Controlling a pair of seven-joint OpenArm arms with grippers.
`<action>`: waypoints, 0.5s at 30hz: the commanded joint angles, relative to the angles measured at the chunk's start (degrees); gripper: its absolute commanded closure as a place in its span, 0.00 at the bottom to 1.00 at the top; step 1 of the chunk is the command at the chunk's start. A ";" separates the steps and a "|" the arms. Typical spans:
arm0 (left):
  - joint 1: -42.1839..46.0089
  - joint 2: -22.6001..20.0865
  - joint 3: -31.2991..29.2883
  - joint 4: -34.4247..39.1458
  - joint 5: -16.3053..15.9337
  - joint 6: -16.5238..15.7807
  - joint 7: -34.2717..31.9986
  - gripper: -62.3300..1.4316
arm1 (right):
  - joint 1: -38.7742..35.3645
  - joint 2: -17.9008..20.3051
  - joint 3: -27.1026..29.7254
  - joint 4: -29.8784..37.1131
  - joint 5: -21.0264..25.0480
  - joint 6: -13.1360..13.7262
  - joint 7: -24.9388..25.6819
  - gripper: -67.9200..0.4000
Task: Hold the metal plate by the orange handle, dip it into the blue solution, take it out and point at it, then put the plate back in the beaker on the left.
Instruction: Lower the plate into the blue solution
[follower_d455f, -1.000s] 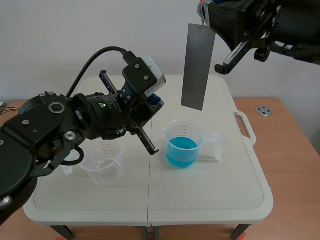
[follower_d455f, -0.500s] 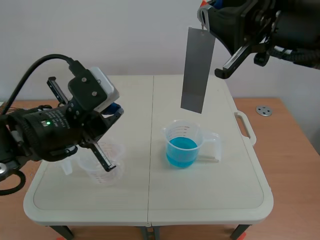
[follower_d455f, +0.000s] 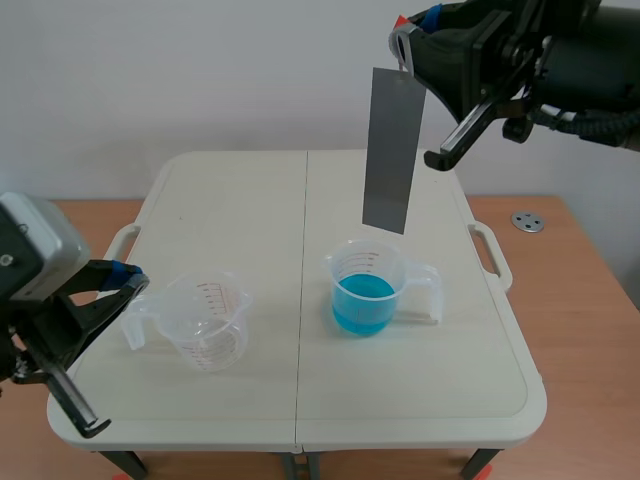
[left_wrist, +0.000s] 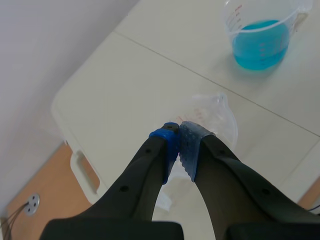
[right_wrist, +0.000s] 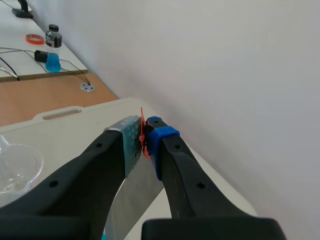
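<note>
A long grey metal plate (follower_d455f: 392, 150) hangs upright in the air above the beaker of blue solution (follower_d455f: 365, 290); its lower edge is clear of the rim. My right gripper (follower_d455f: 405, 28) is high at the upper right, shut on the plate's orange handle (right_wrist: 142, 132), and the plate (right_wrist: 134, 196) drops away below the fingers. An empty clear beaker (follower_d455f: 205, 322) stands on the left of the table. My left gripper (follower_d455f: 133, 283) is low at the left edge, shut on nothing, its tips (left_wrist: 180, 132) just short of the empty beaker (left_wrist: 215, 115).
The white folding table (follower_d455f: 300, 200) has handles at both sides and stands on a brown desk with a small metal disc (follower_d455f: 527, 221) to the right. Beyond the left side of the folding table a bottle (right_wrist: 52, 50) of blue liquid and cables lie on a side table.
My left arm has drawn back from the middle of the table to the lower left, uncovering the empty beaker. The right gripper and plate have barely shifted.
</note>
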 joint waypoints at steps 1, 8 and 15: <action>2.32 0.11 -1.44 1.49 -0.48 0.33 -1.70 0.92 | 0.04 0.76 -0.26 1.27 0.63 0.33 1.22 0.98; 13.44 0.13 -8.17 3.26 -1.14 0.33 -6.45 0.92 | -0.96 0.74 -0.26 1.27 -0.31 0.33 2.56 0.98; 23.26 0.35 -13.46 3.28 -2.14 0.33 -11.26 0.92 | -1.27 0.74 -0.26 -0.26 -1.25 0.33 4.24 0.98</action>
